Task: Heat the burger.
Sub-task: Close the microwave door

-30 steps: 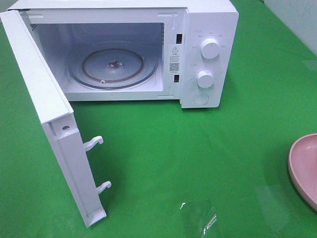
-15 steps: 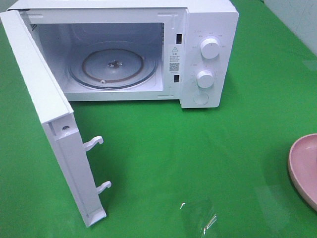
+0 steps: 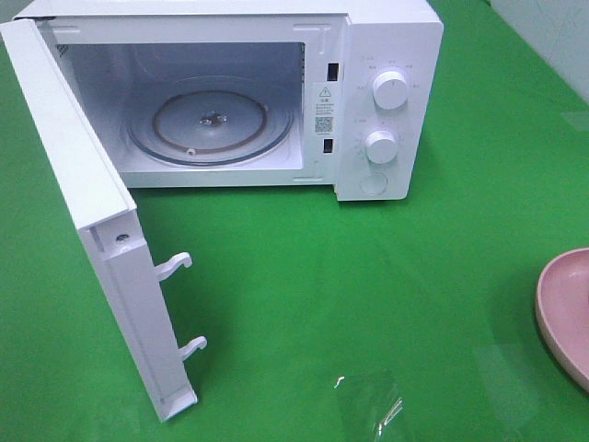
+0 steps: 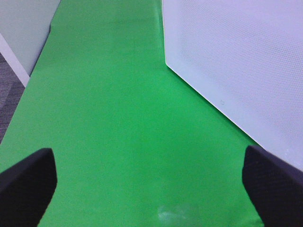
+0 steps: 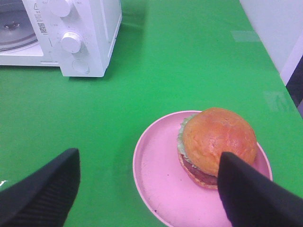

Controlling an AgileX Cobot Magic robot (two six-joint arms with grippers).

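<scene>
Burger (image 5: 215, 146), round with a glossy golden-brown bun, green lettuce and dark patty: not visible in the exterior high view. That view shows a white microwave oven (image 3: 386, 101) on the green-covered worktop (image 3: 368, 295), its hinged door (image 3: 101, 249) swung fully open, a clear glass turntable (image 3: 210, 122) inside the cavity, and the edge of a pink round plate (image 3: 561, 308) at the right border.

Left wrist view: left gripper (image 4: 151, 182) with jaws wide apart, nothing between them; green worktop below, white perforated door panel beside.

Right wrist view: burger sits on the pink plate, toward its far side. Right gripper (image 5: 149, 189) jaws apart, above the plate, gripping nothing.
</scene>
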